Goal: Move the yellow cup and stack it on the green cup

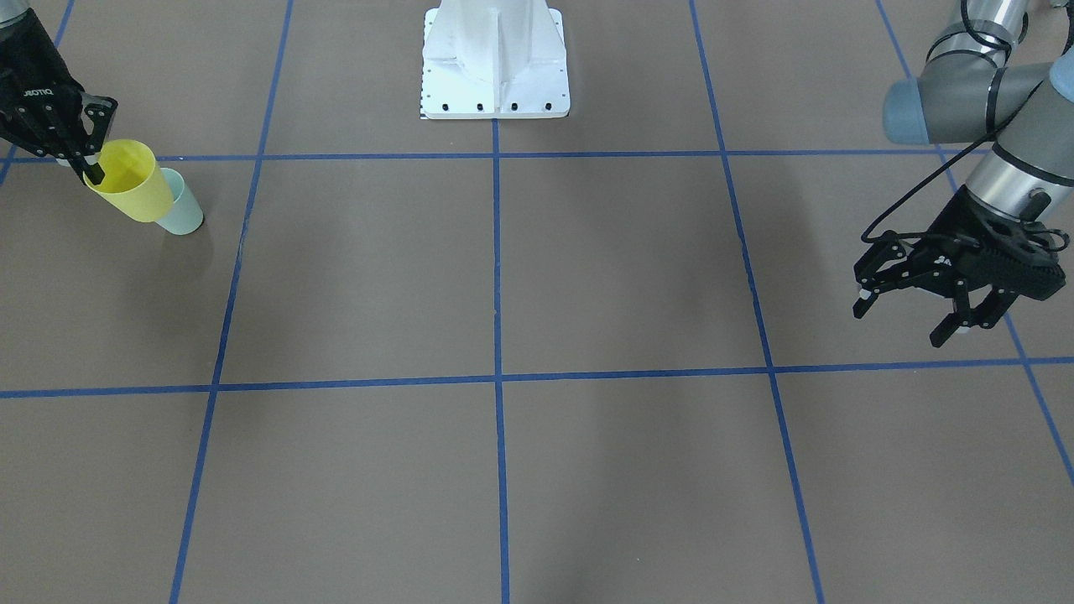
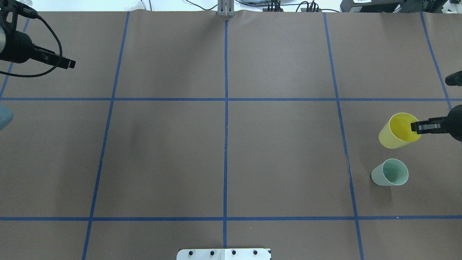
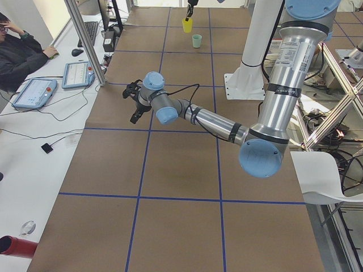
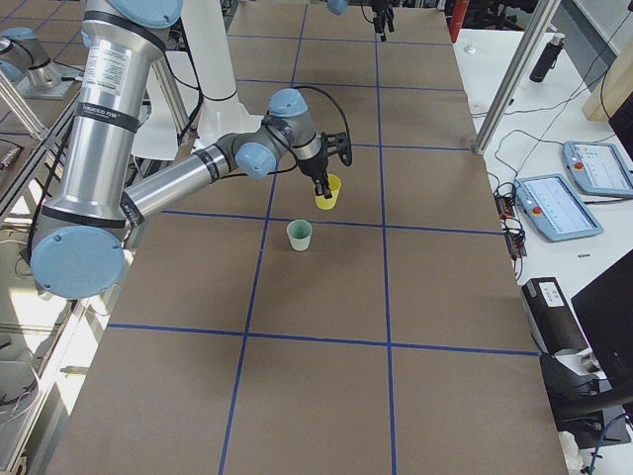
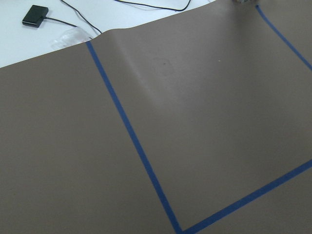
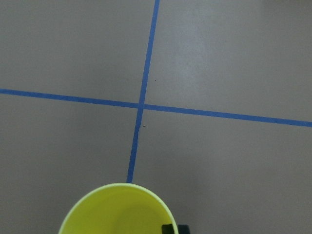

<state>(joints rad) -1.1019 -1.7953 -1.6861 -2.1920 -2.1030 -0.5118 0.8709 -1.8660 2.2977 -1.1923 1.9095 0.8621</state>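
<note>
While one finger of the right gripper (image 1: 91, 172) dips inside its rim and the other presses the wall from outside, the yellow cup (image 1: 127, 183) hangs pinched by the rim in those jaws. It is tilted, mouth up, and is raised well off the table (image 2: 281, 151). The right wrist view shows only its rim at the bottom edge, just under the jaws.

The green cup (image 2: 390, 172) stands upright on the table, near the jaws on the side toward the base (image 1: 495, 75). From overhead a strip of brown table shows between the two cups. In the front view the yellow wall overlaps the green one, so whether they touch cannot be told from there alone.

Ahead of the jaws, blue tape (image 6: 141, 105) forms a cross on flat brown surface. Both cups sit in the second grid column from the edge on the robot's right, and the overhead view cuts off just past the gripper.

Brown table and tape lines stretch from the cups to the left gripper (image 1: 902, 323), well apart on the opposite side. Its jaws are spread with nothing between them, and it hovers over the table. Beyond them the left wrist view shows the paper's edge close by and a small black box (image 5: 34, 14) with its cable on the white bench.
</note>
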